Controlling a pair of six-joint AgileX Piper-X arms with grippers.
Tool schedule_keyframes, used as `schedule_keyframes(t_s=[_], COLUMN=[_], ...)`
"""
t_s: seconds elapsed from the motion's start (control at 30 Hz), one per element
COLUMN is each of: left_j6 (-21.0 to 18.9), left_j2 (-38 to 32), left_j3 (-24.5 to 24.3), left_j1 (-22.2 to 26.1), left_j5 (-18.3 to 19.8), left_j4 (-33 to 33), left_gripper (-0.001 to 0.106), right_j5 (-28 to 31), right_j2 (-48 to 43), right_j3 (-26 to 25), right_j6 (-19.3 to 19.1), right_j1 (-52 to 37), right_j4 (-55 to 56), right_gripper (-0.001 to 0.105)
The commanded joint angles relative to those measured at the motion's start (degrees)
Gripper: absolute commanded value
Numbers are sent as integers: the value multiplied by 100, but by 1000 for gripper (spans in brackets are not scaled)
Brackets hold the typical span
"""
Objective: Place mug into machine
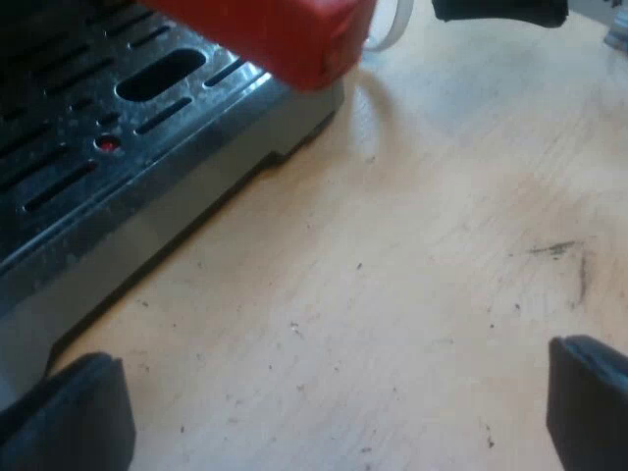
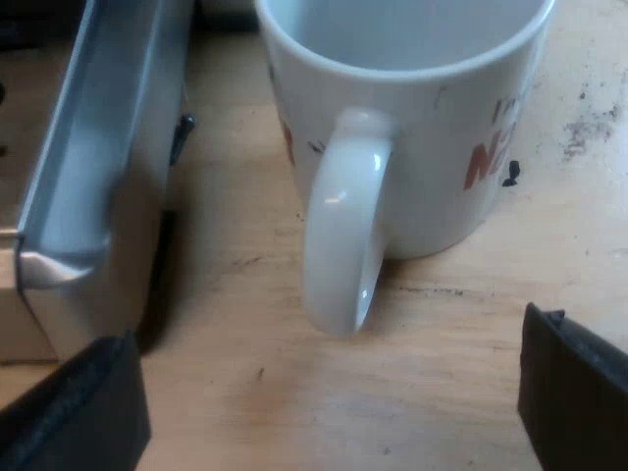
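The mug (image 2: 412, 128) is seen standing upright on the wooden tabletop (image 2: 294, 392), just beside the metal side of the espresso machine (image 2: 88, 186), with red lettering on its white wall. Its handle (image 2: 343, 235) is turned toward the right gripper (image 2: 329, 407), whose fingers are spread wide with nothing between them, held low near that handle. The left gripper (image 1: 329, 412) is likewise spread apart and empty, held over bare tabletop just off the corner of the slotted drip tray (image 1: 128, 128), above which the red end of the holder's handle (image 1: 285, 34) is seen
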Motion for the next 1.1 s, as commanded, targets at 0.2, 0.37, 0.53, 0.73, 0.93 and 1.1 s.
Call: schedule_keyframes(t_s=[0.2,0.37,0.53,0.73,0.93,1.1], left_j6=[-3,-3,-3,-3,-3,-3], left_j2=[363,363,363,363,363,363], left_j3=[-6,-6,-6,-6,-6,-6], left_j1=[-19,-19,-19,-19,-19,-19], left_j5=[195,195,195,195,272,309], left_j4=[-346,-346,-346,-346,-346,-346], left_gripper=[88,88,88,88,88,88], right_j5=[852,1206,1470,1576,892,896], right_j2=[2059,2704,3133,3498,3730,3798], right_j3=[94,94,94,94,83,83], right_j6=[-44,-44,-187,-192,-192,-192], right_j1=[5,5,5,-284,-672,-676], right_j4=[-2462,-3084,-3755,-4346,-4618,-4617], right_gripper=[78,78,78,78,78,78])
